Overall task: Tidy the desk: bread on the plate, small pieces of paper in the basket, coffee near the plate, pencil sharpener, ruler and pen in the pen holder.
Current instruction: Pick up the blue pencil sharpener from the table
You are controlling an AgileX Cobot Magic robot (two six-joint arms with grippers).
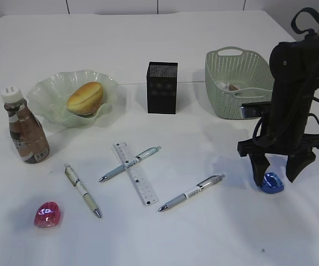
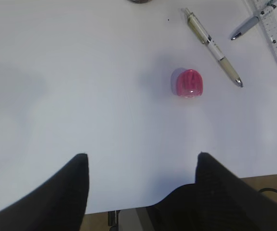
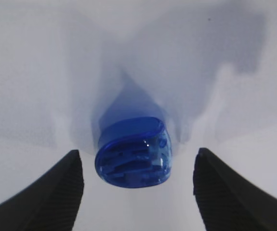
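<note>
The left claw [image 2: 140,159] hung with its fingers spread and nothing between them. Ahead of it and a little to its right lay the pink sharpener [image 2: 190,83], well apart, untouched. Beyond that, further to its right, lay a pen [image 2: 213,45] and one end of the clear ruler [image 2: 275,36].

Across the desk [image 1: 148,238], the coffee [image 1: 26,130] stood upright just beside the plate [image 1: 48,91], and the bread [image 1: 85,98] lay in the plate — those two jobs looked done. The ruler [image 1: 135,173] lay flat with a second pen [image 1: 130,163] crossing over it; a third pen [image 1: 192,192] lay nearer the right arm. The pen holder [image 1: 162,87] stood upright at the back, nothing visibly sticking out of it. The basket [image 1: 228,94] to its right held a few small scraps, too small to make out.

The right claw [image 3: 137,166] stood low over the desk, fingers spread, with the blue sharpener [image 3: 134,159] lying between them and touching neither fingertip — not pinched yet. That placement read as a line-up for a grasp, the sharpener roughly centred, perhaps slightly nearer the claw's left finger. The pen holder, its likely destination, sat well off to this claw's left and further back.
</note>
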